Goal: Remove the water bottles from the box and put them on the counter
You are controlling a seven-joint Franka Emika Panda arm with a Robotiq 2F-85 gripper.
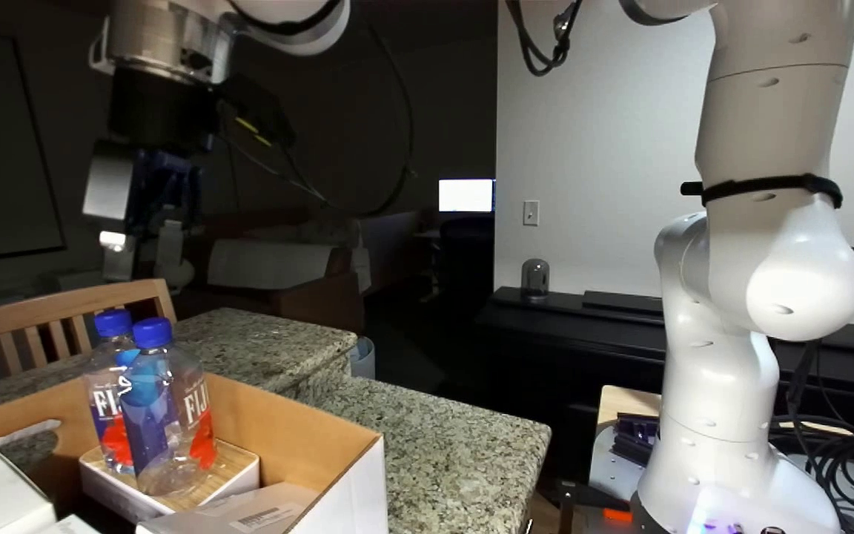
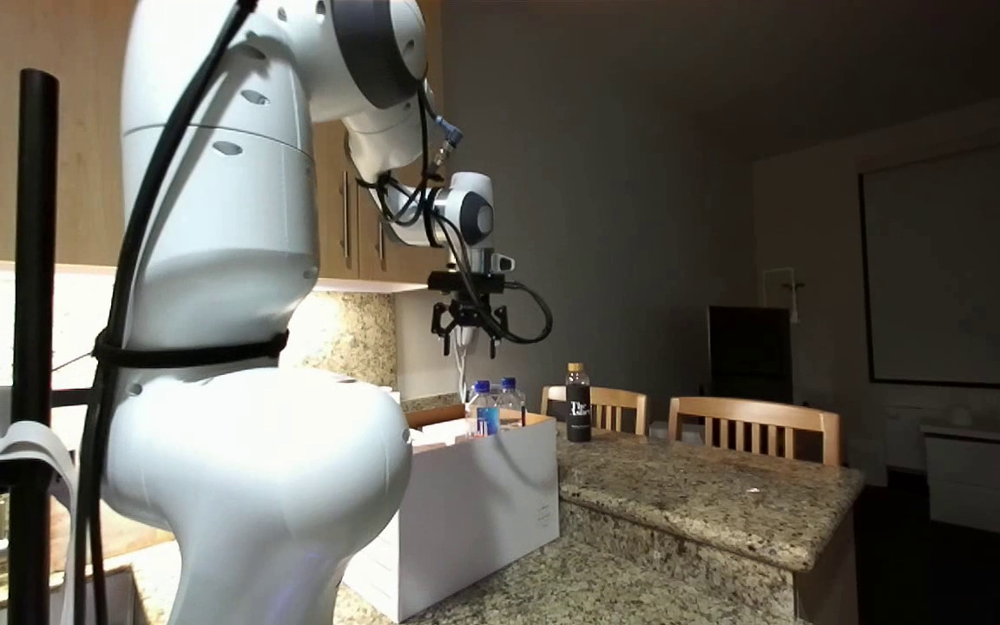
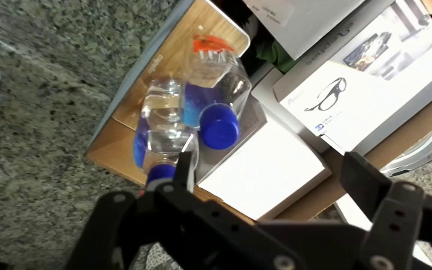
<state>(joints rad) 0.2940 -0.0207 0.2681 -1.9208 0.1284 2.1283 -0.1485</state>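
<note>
Two clear water bottles with blue caps, one (image 1: 171,423) in front of the other (image 1: 104,386), stand upright inside the large cardboard box (image 1: 323,437) on a wood-topped white carton. Both bottles (image 2: 483,414) (image 2: 510,404) show above the box's white side (image 2: 483,503) in an exterior view. The granite counter (image 1: 457,445) runs beside the box. My gripper (image 1: 144,256) is open and empty, above the bottles and apart from them; it also hangs there in an exterior view (image 2: 470,347). In the wrist view the gripper (image 3: 268,161) partly covers one bottle (image 3: 163,127); the other bottle (image 3: 219,123) shows its cap.
White cartons (image 3: 264,168) and a carton with a glasses picture (image 3: 336,101) fill the rest of the box. A dark bottle with a gold cap (image 2: 578,408) stands on the raised counter ledge (image 2: 708,486). Wooden chairs (image 2: 756,421) stand behind it.
</note>
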